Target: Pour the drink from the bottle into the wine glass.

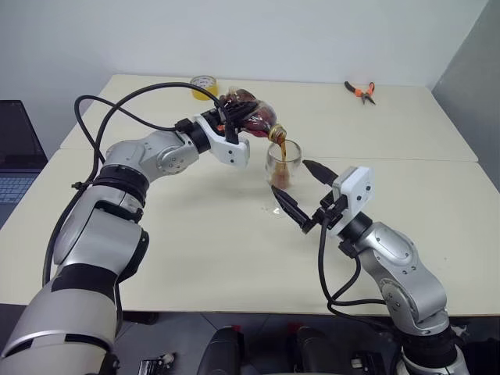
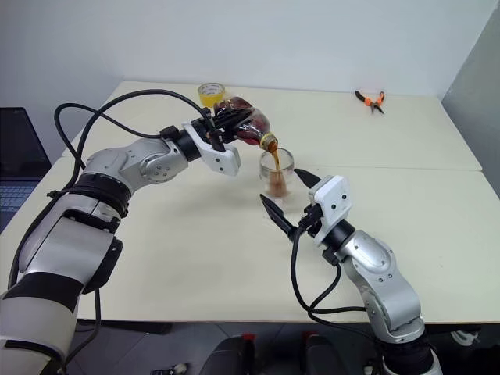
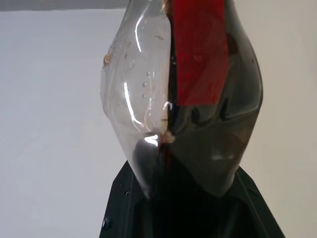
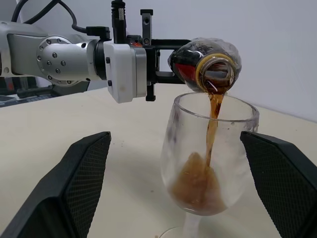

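My left gripper [image 1: 228,119] is shut on the bottle [image 1: 251,114], a bulbous clear one with a red label, tipped so its open mouth hangs over the wine glass [image 1: 283,162]. A thin stream of dark brown drink [image 4: 214,115] falls from the mouth into the bowl. Drink has pooled in the bottom of the wine glass [image 4: 208,148]. The glass stands upright on the table [image 1: 195,234]. My right gripper [image 1: 290,176] is open, one black finger on each side of the glass with a gap to it. In the left wrist view the bottle [image 3: 188,99] is half dark liquid, half air.
A yellow tape roll [image 1: 204,84] sits at the table's far edge behind the bottle. Orange-handled pliers [image 1: 361,91] lie at the far right. A laptop [image 1: 16,156] is off the table's left side. A seam crosses the table behind the glass.
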